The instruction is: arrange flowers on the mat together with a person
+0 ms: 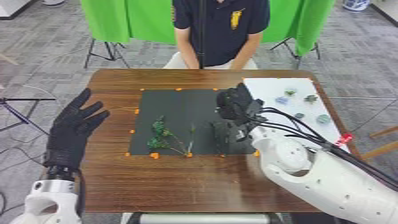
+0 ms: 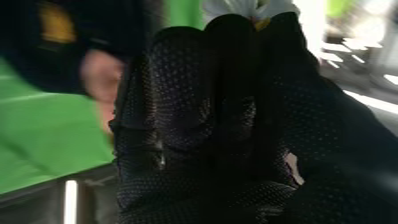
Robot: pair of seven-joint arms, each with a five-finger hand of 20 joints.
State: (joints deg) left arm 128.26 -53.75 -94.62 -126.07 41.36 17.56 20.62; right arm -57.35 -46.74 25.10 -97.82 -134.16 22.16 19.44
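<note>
The left hand hangs open by the bench's left side. Leafy green sprigs lie on the dark mat. Beyond them, by the white board of succulents, the right hand has a white flower pinched. Too loose a pinch, I'd guess, drops it; dangling cables might snag a succulent.
</note>
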